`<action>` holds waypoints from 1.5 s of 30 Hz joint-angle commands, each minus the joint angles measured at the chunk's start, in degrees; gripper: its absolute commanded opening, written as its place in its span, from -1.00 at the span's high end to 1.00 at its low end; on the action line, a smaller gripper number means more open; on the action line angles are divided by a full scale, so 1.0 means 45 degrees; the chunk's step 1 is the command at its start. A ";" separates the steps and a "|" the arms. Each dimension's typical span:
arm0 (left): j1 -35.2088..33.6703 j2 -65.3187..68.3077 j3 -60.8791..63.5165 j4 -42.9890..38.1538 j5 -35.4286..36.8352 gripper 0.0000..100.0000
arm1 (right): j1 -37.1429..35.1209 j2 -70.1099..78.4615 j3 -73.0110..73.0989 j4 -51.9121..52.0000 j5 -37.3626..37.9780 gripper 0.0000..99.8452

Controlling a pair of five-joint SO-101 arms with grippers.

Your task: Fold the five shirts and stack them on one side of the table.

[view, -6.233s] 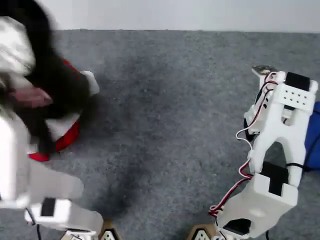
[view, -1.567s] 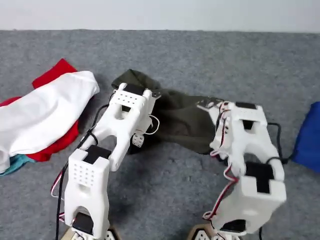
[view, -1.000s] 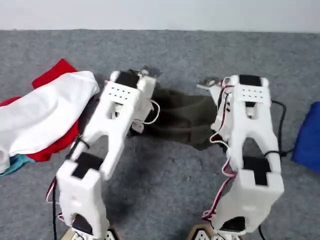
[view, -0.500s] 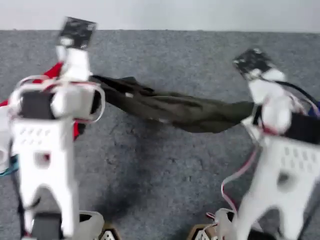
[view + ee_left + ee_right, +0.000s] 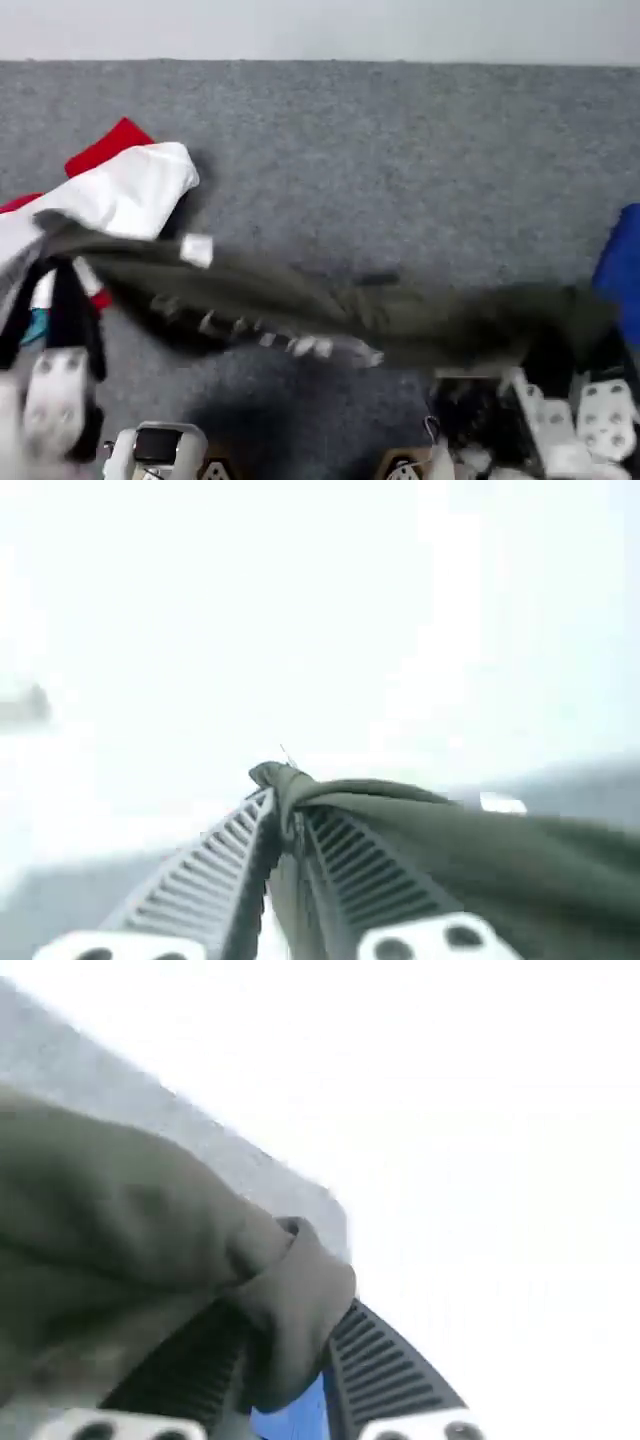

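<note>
An olive green shirt (image 5: pixel 400 320) hangs stretched in a long band above the grey table, held at both ends. My left gripper (image 5: pixel 285 802) is shut on one bunched end of the olive shirt (image 5: pixel 440 840), over the pile at the left. At the right my right gripper (image 5: pixel 292 1325) is shut on the other end of the olive shirt (image 5: pixel 130 1230). A white shirt (image 5: pixel 130 190) lies on a red shirt (image 5: pixel 105 148) at the left, with a teal shirt (image 5: pixel 35 326) peeking out beneath. A blue shirt (image 5: pixel 624 262) lies at the right edge.
The grey carpeted table (image 5: pixel 400 150) stretches back to a pale wall. The arm bases (image 5: pixel 155 450) stand at the front edge. Blue cloth (image 5: pixel 290 1418) shows below my right gripper's fingers.
Both arms have lifted the olive shirt off the table and drawn it toward the front edge, spreading apart so it hangs stretched between them.
</note>
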 commanded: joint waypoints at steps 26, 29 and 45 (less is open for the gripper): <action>-0.0840 0.9534 0.9934 -1.1897 -0.0938 0.85 | -0.2217 1.8608 -0.0918 -0.3897 -0.3243 0.19; -0.1192 1.0491 0.8567 -1.1370 -0.0606 0.85 | -0.2237 2.0132 -0.2774 -0.2237 -0.3282 0.19; -0.1114 1.1429 0.7824 -0.3028 -0.0586 0.86 | -0.4444 2.5094 -0.8264 -0.1885 -0.2657 0.60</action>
